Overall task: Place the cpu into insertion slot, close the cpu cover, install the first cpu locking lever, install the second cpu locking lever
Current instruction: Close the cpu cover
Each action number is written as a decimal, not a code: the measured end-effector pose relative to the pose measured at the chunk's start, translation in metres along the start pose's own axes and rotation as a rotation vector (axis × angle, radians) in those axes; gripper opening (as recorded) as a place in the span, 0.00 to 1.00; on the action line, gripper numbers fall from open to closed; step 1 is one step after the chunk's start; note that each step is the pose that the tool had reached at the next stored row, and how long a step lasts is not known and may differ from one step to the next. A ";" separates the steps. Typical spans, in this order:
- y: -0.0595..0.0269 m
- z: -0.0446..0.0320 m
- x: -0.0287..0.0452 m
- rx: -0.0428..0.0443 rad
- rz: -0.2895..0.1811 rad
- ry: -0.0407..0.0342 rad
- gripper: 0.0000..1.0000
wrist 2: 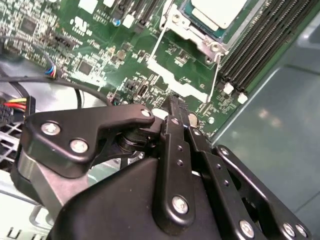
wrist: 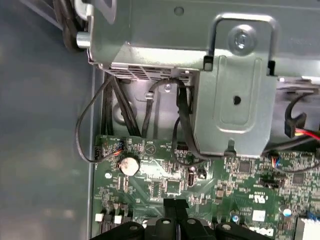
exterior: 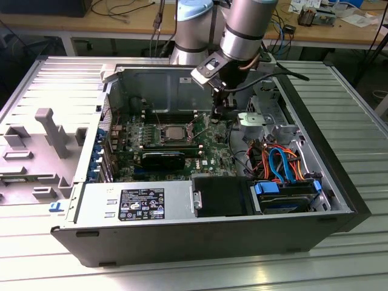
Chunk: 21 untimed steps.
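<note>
Nearest, the dark wall of the open computer case (exterior: 200, 242) fronts a grey power supply (exterior: 139, 203), with a bundle of blue and orange cables (exterior: 282, 163) beside it toward the exterior view's right. Beyond these lies the green motherboard (exterior: 209, 154). The cpu (exterior: 174, 131) sits in the insertion slot (exterior: 160, 136) toward the board's far left, its dull silvery top facing up. In the second wrist view the cpu (wrist 2: 220, 9) lies bare, the cpu cover (wrist 2: 192, 31) swung open toward the gripper. Two thin wire levers (wrist 2: 159, 42) reach from the socket's corners toward the arm; they are not latched. Long black memory slots (wrist 2: 260, 45) run alongside. To the right of the socket the gripper (exterior: 225, 116) points down at the board, its black fingers pressed together with nothing between them, as both wrist views show (wrist 2: 175, 103) (wrist: 175, 204). Farther off stands a grey metal bracket (wrist: 235, 95), and the silver arm (exterior: 245, 27) rises over the case's far wall.
</note>
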State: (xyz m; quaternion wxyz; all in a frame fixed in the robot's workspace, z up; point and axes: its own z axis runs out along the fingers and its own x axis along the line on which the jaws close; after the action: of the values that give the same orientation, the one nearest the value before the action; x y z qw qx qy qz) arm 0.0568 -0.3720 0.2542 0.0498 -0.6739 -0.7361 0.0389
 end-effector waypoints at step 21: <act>-0.0437 0.0115 -0.0069 -0.0047 -0.030 0.0349 0.11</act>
State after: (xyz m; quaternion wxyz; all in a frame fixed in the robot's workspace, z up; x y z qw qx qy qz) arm 0.0127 -0.3826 0.2481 0.0616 -0.6635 -0.7453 0.0247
